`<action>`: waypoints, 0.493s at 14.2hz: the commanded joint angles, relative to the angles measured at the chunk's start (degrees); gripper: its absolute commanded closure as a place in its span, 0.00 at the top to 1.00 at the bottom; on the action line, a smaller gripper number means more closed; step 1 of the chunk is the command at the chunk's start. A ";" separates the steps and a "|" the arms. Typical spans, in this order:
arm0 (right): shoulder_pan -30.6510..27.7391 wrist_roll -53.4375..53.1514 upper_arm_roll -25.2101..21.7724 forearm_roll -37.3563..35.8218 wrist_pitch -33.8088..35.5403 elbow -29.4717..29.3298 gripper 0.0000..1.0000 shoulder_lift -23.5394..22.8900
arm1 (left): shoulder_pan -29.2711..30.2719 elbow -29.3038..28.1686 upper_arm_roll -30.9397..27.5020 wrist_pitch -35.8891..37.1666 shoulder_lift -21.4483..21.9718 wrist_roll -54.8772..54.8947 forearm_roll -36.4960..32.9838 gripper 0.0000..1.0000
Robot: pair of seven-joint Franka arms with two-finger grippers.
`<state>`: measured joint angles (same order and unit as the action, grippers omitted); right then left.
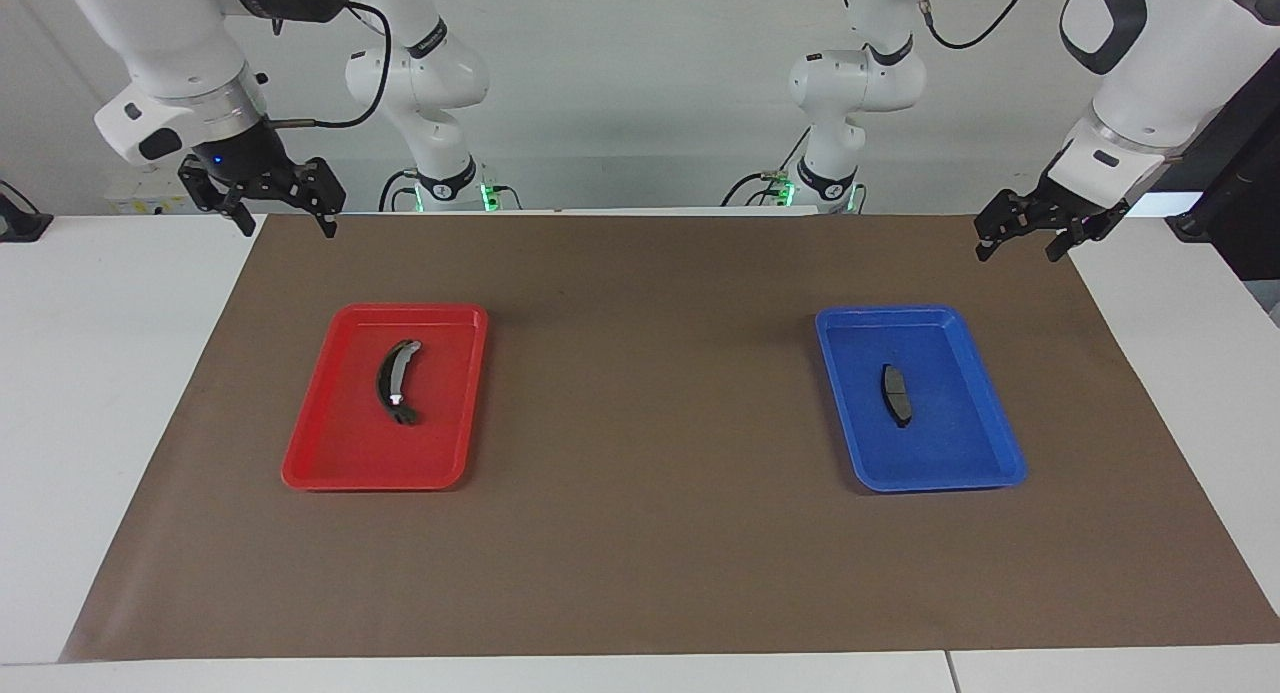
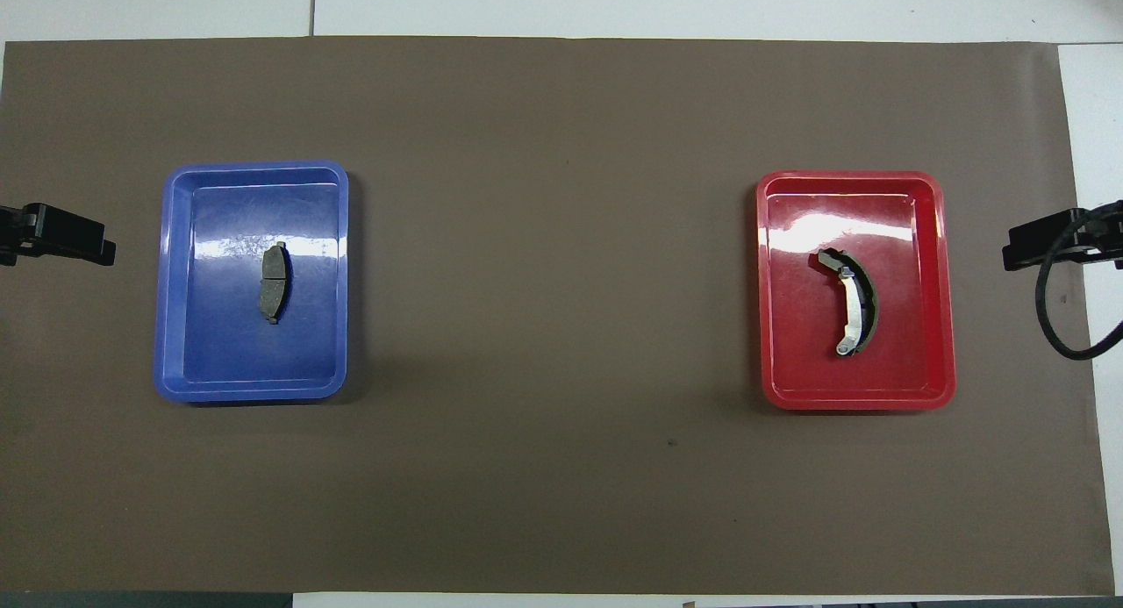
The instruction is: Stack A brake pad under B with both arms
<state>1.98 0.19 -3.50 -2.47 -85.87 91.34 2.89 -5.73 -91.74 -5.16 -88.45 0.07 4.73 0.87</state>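
You're looking at a stiff, probably dense A brake pad (image 1: 895, 394) lying flat in the blue tray (image 1: 985, 473); pinch its long edges, both the left end effector (image 1: 1020, 241) and the right end effector (image 1: 283, 213) hanging spread.

Two trays: one red (image 1: 385, 468) (image 2: 939, 239), one blue (image 1: 960, 468) (image 2: 175, 239). Two brake parts: one short pad (image 1: 894, 394) (image 2: 274, 283), one long crescent piece (image 1: 396, 381) (image 2: 853, 314), one per tray. Two arms, two grippers: left (image 1: 1030, 241) (image 2: 83, 244), right (image 1: 283, 218) (image 2: 1040, 253). One brown mat (image 1: 650, 553) (image 2: 553, 239). One white table (image 1: 100, 373) (image 2: 614, 7).
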 commanded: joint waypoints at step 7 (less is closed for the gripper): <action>-0.66 -0.10 0.34 -0.34 -0.79 0.42 1.00 0.10 | 0.37 -1.25 -0.91 -0.41 1.25 0.19 -0.52 0.98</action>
<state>1.95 0.19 -3.51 -2.47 -85.87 91.34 2.89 -5.48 -91.74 -6.08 -88.45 0.07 4.73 0.87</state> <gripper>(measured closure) 0.000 0.013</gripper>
